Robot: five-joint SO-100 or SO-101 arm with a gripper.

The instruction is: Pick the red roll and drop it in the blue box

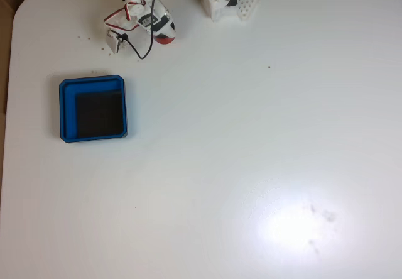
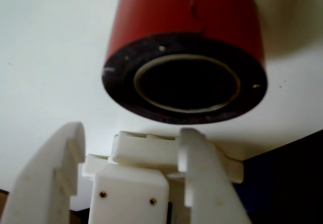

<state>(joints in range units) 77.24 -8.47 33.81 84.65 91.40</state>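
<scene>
End effector (image 2: 133, 171), fingers parted and empty, faces the red roll (image 2: 184, 52) near the bench's far edge, aligning to grasp; blue box (image 1: 93, 109) waits at the left edge.

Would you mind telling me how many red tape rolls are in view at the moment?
1. The red roll sits on the white table just ahead of the open tool in the wrist view; in the fixed view it peeks out beneath the arm. Others could be hidden under the arm.

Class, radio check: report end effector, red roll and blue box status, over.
End effector open, nothing held. Red roll on the table just ahead of it, not gripped. Blue box empty, away from the roll. Nothing between them.
</scene>
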